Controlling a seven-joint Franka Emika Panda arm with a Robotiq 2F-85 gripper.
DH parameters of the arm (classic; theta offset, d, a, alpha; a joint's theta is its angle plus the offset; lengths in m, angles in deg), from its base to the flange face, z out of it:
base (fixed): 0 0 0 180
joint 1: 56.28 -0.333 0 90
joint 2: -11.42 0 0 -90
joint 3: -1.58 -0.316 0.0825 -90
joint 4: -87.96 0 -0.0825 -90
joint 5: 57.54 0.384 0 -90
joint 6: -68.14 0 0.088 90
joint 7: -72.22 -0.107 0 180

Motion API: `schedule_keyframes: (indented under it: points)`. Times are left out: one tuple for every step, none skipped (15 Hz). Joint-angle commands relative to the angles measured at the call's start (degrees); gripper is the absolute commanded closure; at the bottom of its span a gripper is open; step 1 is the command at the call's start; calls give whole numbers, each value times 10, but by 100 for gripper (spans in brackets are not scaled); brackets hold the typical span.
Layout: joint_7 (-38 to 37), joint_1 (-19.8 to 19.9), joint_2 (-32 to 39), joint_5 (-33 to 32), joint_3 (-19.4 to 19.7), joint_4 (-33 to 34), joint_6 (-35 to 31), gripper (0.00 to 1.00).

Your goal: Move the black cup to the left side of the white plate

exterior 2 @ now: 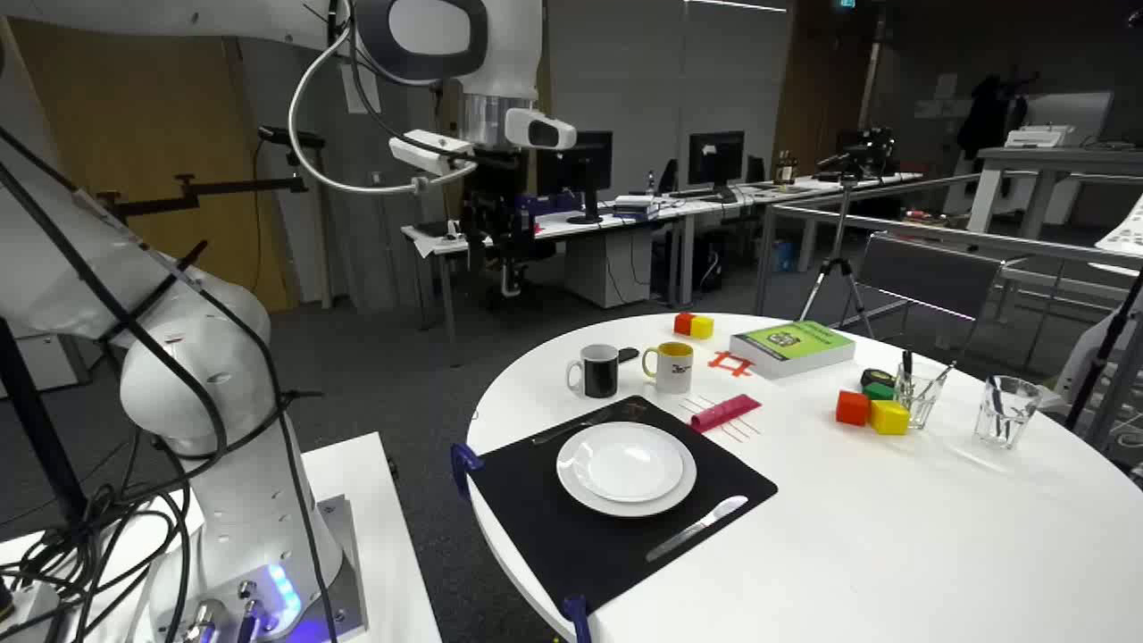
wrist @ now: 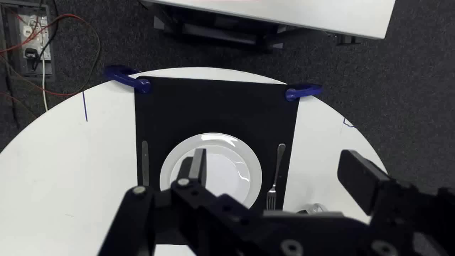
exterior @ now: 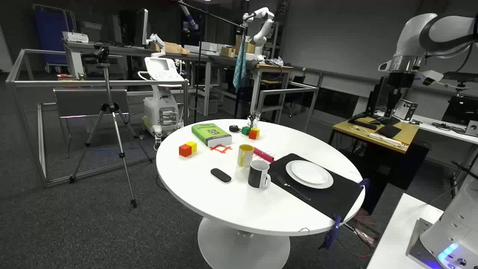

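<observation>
Claw (wrist: 273, 165) high, fingers (wrist: 359, 177) downward, apart

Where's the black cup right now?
In an exterior view, the black cup stands on the table at picture left of the mat, between it and the flat black object, just in front of the cream cup.

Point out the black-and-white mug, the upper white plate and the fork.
Black-and-white mug (exterior 2: 601, 373): in an exterior view, on its black side wall.
Upper white plate (exterior 2: 628, 463): in an exterior view, on its flat centre.
Fork (wrist: 276, 175): in the wrist view, on its handle.
</observation>
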Motion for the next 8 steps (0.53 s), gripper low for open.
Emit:
schedule_keyframes:
  points:
    - [2,5,1,3,-4,1,1,0]
    - [2,5,1,3,-4,1,1,0]
    - [2,5,1,3,-4,1,1,0]
    - [2,5,1,3,-4,1,1,0]
    - [2,5,1,3,-4,1,1,0]
    - [2,5,1,3,-4,1,1,0]
    - [2,5,1,3,-4,1,1,0]
    - [-4,2,13,7,-7,6,-12,0]
